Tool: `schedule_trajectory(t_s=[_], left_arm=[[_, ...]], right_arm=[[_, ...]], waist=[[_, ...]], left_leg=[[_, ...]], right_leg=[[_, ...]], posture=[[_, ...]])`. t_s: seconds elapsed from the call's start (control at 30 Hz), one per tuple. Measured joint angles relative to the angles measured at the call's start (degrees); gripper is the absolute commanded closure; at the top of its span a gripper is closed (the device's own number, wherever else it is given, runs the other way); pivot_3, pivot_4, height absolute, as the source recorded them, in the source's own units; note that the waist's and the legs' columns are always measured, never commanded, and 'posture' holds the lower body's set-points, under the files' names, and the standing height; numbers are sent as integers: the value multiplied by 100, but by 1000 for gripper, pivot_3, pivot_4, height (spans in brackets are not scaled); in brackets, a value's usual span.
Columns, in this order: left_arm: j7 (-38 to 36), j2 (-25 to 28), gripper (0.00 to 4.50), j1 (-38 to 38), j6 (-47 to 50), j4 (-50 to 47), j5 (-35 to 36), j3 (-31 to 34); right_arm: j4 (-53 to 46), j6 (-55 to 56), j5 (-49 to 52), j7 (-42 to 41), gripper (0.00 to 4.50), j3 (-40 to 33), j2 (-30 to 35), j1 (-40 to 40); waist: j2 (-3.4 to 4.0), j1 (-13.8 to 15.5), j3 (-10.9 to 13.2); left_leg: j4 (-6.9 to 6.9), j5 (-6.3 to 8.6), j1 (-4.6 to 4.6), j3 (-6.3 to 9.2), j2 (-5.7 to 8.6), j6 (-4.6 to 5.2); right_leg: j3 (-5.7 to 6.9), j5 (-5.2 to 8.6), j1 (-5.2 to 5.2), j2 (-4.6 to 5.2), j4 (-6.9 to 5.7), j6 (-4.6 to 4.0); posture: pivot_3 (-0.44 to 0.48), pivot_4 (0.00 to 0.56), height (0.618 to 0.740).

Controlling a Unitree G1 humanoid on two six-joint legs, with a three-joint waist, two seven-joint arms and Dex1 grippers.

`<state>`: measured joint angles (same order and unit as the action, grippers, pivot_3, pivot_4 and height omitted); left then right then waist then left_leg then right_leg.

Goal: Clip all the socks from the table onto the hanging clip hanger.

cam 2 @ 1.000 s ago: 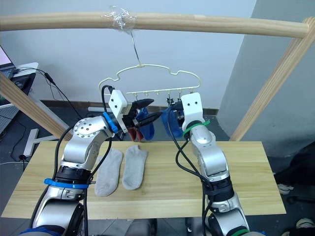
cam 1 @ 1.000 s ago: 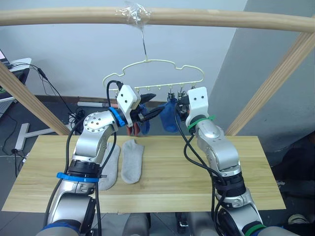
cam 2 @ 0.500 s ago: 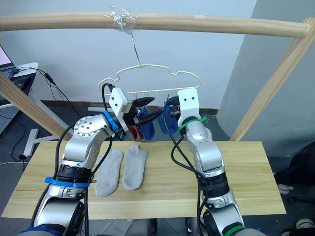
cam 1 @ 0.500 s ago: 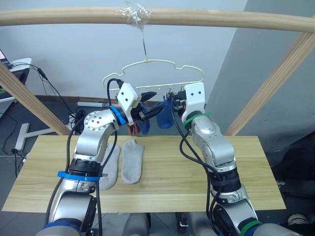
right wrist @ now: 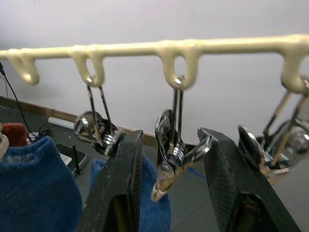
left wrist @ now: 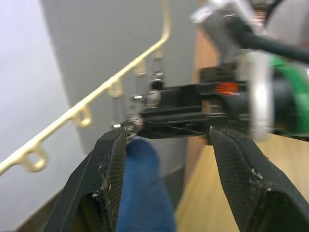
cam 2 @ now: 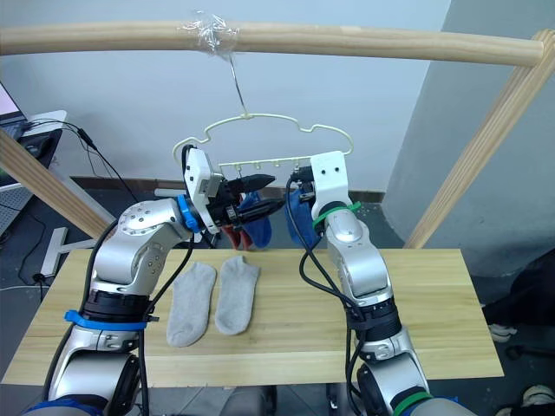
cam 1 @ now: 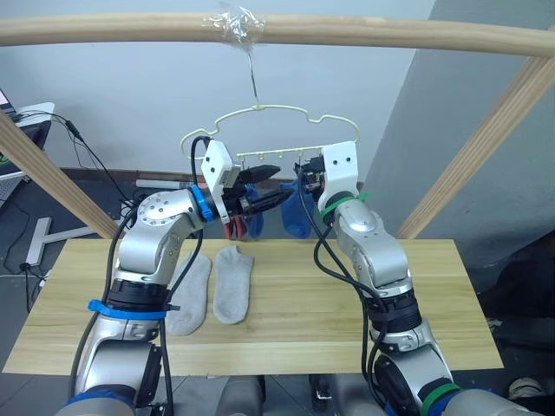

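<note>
Two silver metal arms with rounded joint housings and small screw holes. Black cables loop loosely along each. Left arm (cam 1: 152,251): blue bands at wrist and lower down. Right arm (cam 1: 377,260): green bands. White angular camera block (cam 1: 340,169) on each wrist. Gripper fingers (right wrist: 120,193) black, textured inner pads.

A pale wall (cam 1: 130,95) fills the upper left, a grey wall (cam 1: 460,104) the right. A wooden pole frame (cam 1: 364,33) crosses the top. Black cables (cam 1: 95,160) trail over dark floor (cam 1: 22,217) at left.
</note>
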<state>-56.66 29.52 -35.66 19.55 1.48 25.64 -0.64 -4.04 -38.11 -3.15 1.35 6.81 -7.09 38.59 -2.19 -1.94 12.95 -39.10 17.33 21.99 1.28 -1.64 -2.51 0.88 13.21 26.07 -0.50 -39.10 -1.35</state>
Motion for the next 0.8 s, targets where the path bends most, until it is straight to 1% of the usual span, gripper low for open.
schedule_trajectory(t_s=[0.63, 0.8], left_arm=[[60, -3, 1645, -29, 5, -74, -98, -5], [97, -25, 1645, -23, 141, -98, -50, -2]], right_arm=[[209, 72, 114, 30, 2638, -51, -42, 143], [209, 80, 183, 30, 2638, -51, -43, 149]], waist=[[0, 7, 0], [0, 8, 0]], left_leg=[[0, 0, 2, 1, 1, 0], [0, 0, 2, 1, 1, 0]], right_leg=[[-3, 0, 0, 1, 3, 0], [-2, 0, 1, 1, 2, 0]], posture=[[-28, 200, 701], [-29, 199, 701]])
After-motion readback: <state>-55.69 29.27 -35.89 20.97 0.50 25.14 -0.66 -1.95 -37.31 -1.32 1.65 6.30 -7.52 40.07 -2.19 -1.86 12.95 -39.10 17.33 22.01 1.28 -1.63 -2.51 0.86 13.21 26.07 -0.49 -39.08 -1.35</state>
